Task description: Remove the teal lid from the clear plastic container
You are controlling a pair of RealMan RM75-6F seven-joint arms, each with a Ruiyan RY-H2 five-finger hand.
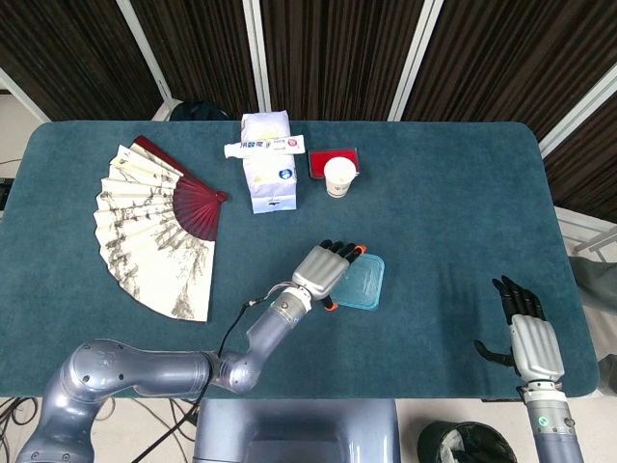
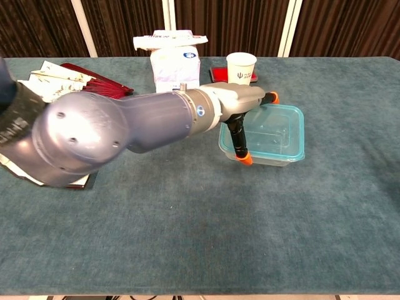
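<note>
Left hand [image 1: 326,269] grips the left edge of the teal lid [image 2: 275,131] on the clear container [image 1: 362,285], mid-table [image 1: 434,193]. Right hand [image 1: 533,344] hovers above the table, fingers apart, holding nothing.

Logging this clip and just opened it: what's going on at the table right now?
The left hand rests at the left edge of the clear plastic container, fingers lying across its teal lid, which is not yet off. The right hand hovers idle and open near the table's right front corner, holding nothing. A folding fan, a white pouch and a paper cup sit untouched further back.
</note>
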